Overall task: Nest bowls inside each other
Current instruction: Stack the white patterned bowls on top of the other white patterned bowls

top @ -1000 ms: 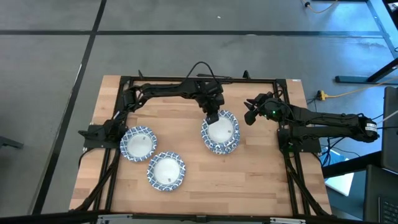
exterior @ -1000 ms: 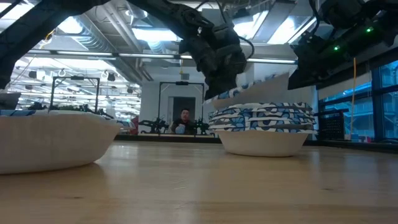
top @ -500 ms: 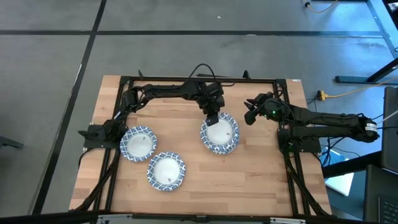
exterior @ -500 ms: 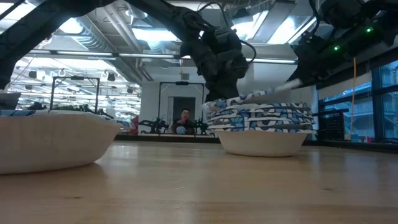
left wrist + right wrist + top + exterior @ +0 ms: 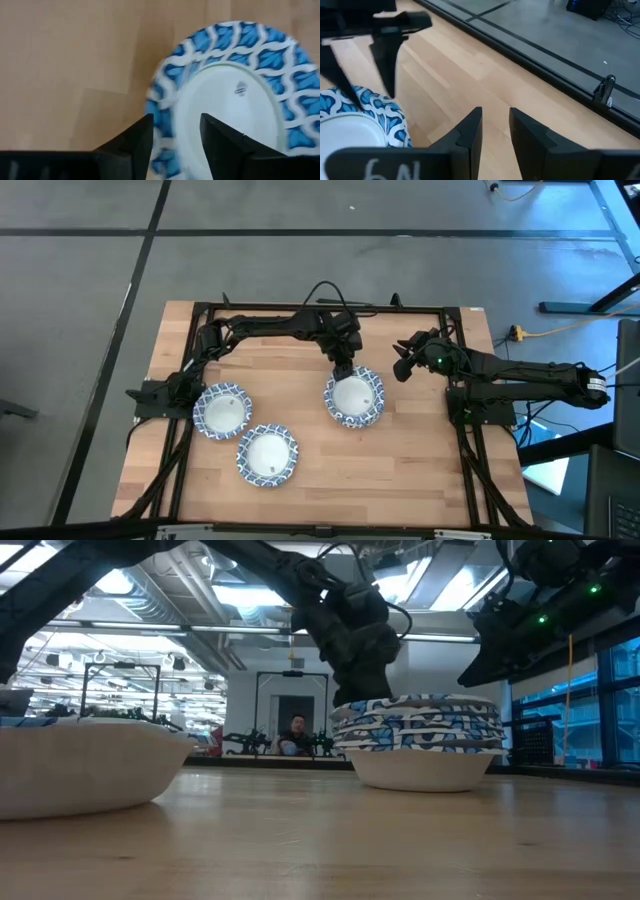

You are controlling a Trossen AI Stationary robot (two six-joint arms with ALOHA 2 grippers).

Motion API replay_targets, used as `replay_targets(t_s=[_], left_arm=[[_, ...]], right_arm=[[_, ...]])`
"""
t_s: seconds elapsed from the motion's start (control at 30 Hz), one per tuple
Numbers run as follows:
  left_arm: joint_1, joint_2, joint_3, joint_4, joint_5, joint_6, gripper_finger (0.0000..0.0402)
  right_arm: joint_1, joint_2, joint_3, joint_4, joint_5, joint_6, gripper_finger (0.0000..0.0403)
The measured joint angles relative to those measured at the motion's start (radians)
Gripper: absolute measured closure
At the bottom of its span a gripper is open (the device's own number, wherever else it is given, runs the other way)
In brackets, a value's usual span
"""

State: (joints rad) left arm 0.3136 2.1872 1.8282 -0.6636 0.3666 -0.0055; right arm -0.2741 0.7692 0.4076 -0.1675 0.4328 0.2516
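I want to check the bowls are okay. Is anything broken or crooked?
Nothing stands out. The stack of bowls sits level, the two single bowls sit upright, unbroken, and the left gripper has opened over the stack's rim.

Stack count unclear in low view: rims overlap, too fine to separate. Left gripper covers stack's left rim; fingertips hidden behind it. Near bowl cut by left edge, blurred. In left wrist view top bowl cut by right and bottom edges, soft focus; print mark inside too small to read. In right wrist view bowl cut by left and bottom edges.
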Motion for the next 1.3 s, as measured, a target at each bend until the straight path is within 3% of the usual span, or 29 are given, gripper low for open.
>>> replay_targets(t_s=[0.3, 0.53, 0.7, 0.83, 1.07, 1.3], left_arm=[[0.041, -0.026, 0.001, -0.009, -0.008, 0.167, 0.0243], [0.074, -0.086, 0.001, -0.262, 0.123, 0.251, 0.0244], [0.077, -0.116, 0.001, -0.452, 0.125, 0.338, 0.0245], [0.073, -0.151, -0.020, -0.510, 0.124, 0.375, 0.0244], [0.101, -0.287, -0.157, -0.498, 0.125, 0.388, 0.0246], [0.134, -0.503, -0.438, -0.376, 0.108, 0.302, 0.0245]], right_arm=[[0.000, 0.000, 0.000, -0.002, 0.000, 0.005, 0.0305], [0.000, 0.000, 0.000, -0.003, 0.000, 0.007, 0.0305], [0.000, 0.000, 0.000, -0.003, 0.000, 0.006, 0.0305], [0.000, 0.000, 0.000, -0.002, 0.000, 0.009, 0.0305], [0.000, 0.000, 0.000, -0.004, -0.005, 0.029, 0.0305], [0.000, 0.000, 0.000, 0.002, -0.006, 0.004, 0.0305]])
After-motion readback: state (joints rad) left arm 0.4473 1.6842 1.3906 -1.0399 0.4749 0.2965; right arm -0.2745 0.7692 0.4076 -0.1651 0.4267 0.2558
